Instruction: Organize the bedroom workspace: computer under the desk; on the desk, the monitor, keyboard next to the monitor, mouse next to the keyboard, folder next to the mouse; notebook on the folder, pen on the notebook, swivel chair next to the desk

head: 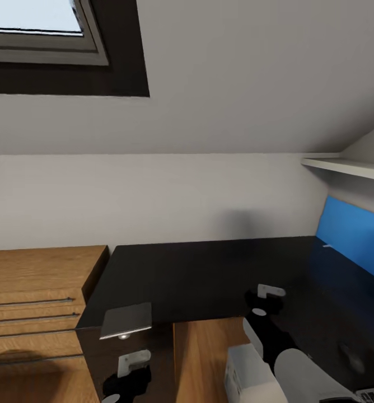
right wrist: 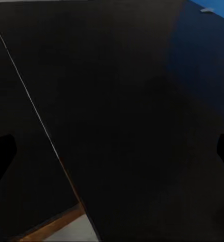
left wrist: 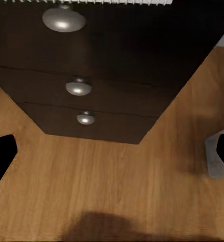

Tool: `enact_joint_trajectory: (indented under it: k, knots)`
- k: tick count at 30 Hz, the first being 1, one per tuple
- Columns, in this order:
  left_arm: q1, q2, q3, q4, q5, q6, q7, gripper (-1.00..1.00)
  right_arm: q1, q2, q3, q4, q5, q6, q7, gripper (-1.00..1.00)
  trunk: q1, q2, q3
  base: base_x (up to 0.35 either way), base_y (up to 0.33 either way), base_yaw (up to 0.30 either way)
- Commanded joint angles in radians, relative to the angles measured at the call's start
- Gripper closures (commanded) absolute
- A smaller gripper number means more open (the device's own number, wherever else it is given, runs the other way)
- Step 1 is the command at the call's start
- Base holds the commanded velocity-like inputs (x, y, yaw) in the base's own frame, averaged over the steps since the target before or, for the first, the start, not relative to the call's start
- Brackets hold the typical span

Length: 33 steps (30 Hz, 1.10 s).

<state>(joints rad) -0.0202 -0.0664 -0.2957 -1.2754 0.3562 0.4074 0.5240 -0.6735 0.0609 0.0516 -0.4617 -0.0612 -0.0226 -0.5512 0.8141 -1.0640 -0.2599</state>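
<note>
Over the glossy black counter [head: 209, 274] with its blue back panel [head: 355, 232], your right gripper [right wrist: 112, 151] hangs, jaws spread; left gripper [left wrist: 112, 151] likewise spread.

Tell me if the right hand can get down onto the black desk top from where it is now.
Probably yes. The right hand hangs over the glossy black desk top, open, and the stretch of top below it looks bare in the right wrist view, so nothing seems to block a straight descent.

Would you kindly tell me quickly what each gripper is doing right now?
Left gripper: open, holding nothing, above the light wood floor.
Right gripper: open, empty, over the glossy black desk top.
</note>
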Motion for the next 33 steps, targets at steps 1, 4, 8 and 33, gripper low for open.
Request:
enact_joint_trajectory:
  k: [1, 4, 8, 33]
  knots:
    - [-0.001, 0.007, -0.003, 0.009, 0.008, -0.001, 0.009, -1.0, 0.003, 0.006, 0.006, 0.0, -0.006, -0.003, -0.006, -1.0, 0.0, -0.001, -0.002, 0.0, 0.0, 0.263]
    - [0.007, 0.024, -0.005, 0.03, 0.007, -0.023, 0.009, -1.0, 0.016, 0.029, 0.007, 0.001, -0.005, -0.003, -0.008, -1.0, 0.0, -0.001, -0.004, 0.0, 0.0, 0.263]
    - [0.046, 0.041, -0.006, 0.047, 0.007, -0.101, 0.006, -1.0, 0.051, 0.068, 0.007, 0.004, -0.003, -0.005, -0.007, -1.0, 0.0, -0.001, -0.006, 0.0, 0.0, 0.263]
    - [0.086, 0.068, -0.018, 0.356, 0.008, -0.397, -0.002, -1.0, 0.234, 0.088, 0.073, 0.279, 0.078, -0.394, 0.07, -1.0, 0.0, -0.001, -0.017, 0.0, 0.0, 0.164]
